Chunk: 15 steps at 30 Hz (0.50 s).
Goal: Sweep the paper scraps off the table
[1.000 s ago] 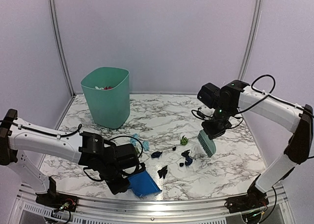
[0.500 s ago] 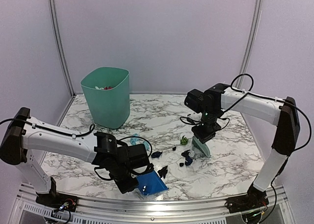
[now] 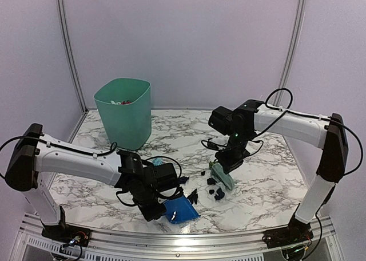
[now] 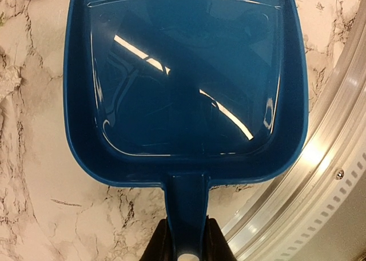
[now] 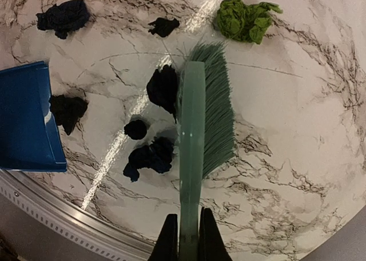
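Observation:
Several dark paper scraps lie on the marble table just left of the mint-green brush, and one touches its bristles. A green scrap sits beyond the brush tip. My right gripper is shut on the brush handle, holding the brush low over the table. My left gripper is shut on the handle of the blue dustpan, which holds nothing. The dustpan rests near the front rail, its mouth toward a dark scrap. Light blue scraps lie behind the left wrist.
A green waste bin stands at the back left with some litter inside. The metal rail runs right beside the dustpan along the table's near edge. Grey walls enclose the back and sides.
My left arm has carried the dustpan rightward toward the dark scraps. My right arm has drawn the brush left and nearer, pushing dark scraps toward the dustpan.

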Available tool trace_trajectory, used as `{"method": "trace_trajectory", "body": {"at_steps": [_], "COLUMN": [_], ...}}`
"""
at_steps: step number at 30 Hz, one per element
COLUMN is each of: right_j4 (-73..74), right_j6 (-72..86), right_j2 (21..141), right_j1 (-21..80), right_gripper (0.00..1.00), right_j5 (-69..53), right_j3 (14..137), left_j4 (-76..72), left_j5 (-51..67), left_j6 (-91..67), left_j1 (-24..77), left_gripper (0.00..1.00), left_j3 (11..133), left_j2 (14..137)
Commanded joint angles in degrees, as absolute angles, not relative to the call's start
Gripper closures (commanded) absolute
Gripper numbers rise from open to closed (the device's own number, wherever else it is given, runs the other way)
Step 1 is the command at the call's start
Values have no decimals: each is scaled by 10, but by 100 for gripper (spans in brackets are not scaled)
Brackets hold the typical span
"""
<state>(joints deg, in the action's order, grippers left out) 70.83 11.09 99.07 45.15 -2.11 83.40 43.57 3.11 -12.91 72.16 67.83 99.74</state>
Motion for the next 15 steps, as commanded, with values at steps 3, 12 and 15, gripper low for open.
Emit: {"method": "trace_trajectory", "body": {"at_steps": [3,12,15], "right_j4": [690,670,667], "right_j6": [127,138,137], "right_j2": [1000,997,996], "right_j1": [459,464,465], "right_gripper": [100,100,100], "right_j5": [-99,-132,-136], "right_j3": [832,820,816], "left_j4": [446,445,445], "left_j5": [42,46,47], "left_j6": [-107,-98,-101], "left_j1": [715,708,703], "left_gripper": [100,100,100], "left_j3": [700,727,735], "left_j2": [1022,1047,1054]}}
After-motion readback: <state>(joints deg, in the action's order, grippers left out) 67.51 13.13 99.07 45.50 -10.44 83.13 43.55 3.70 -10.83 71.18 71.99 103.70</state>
